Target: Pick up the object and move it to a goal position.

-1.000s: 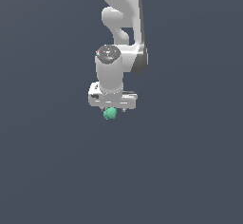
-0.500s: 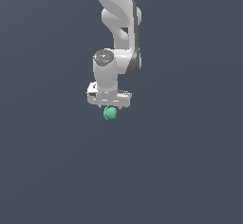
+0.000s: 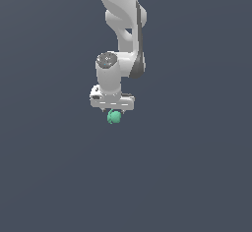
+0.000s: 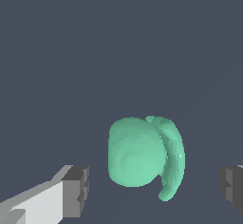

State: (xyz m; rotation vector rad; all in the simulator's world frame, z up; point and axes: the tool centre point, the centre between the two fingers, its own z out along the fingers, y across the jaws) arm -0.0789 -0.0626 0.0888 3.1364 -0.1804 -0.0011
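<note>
Hanging straight down over the teal-green blob (image 3: pixel 114 117), the white gripper (image 3: pixel 112 109) is now sitting slightly further toward the exterior view's left than it was a second ago, with the arm's upper links swinging more upright above it. That small shift is centring the hand over the object, so the approach looks nearly finished and the grasp not yet made. In the wrist view the blob (image 4: pixel 142 153), its curved ridge turned to one side, is lying between the two dark finger pads (image 4: pixel 76 191), which are standing wide apart and touching nothing. The wrist is pointing vertically, fingers downward.
</note>
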